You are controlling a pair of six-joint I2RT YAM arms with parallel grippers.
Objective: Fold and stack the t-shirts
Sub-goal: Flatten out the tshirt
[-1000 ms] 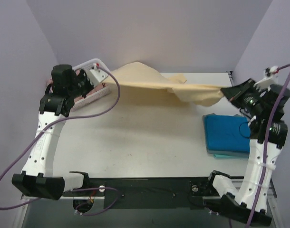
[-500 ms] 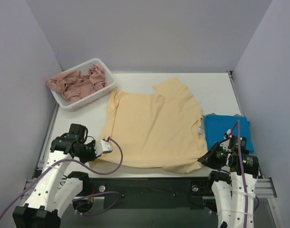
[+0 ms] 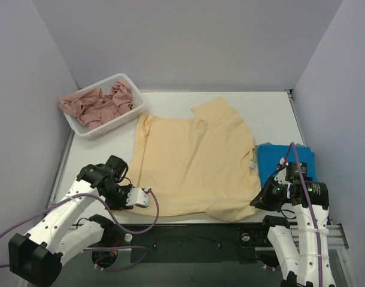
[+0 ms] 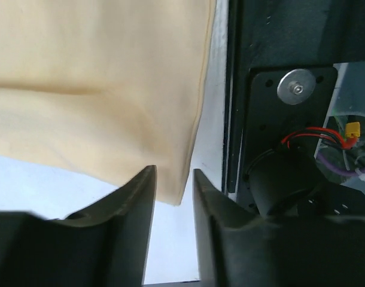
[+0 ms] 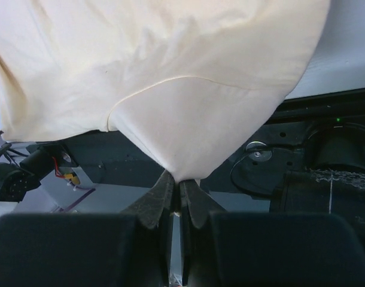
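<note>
Right gripper [image 5: 175, 200] pinches the near-right corner of the limp yellow-peach t-shirt [image 3: 194, 161]; left gripper [image 4: 173, 191] gapes around its near-left hem corner, where I'd grip.

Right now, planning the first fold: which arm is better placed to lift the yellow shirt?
Right: the right gripper is shut on the yellow shirt; the left gripper stands open around its corner.

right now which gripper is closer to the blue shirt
Right. The right gripper sits just beside the blue shirt; the left gripper is across the yellow shirt, at its opposite near corner.
</note>
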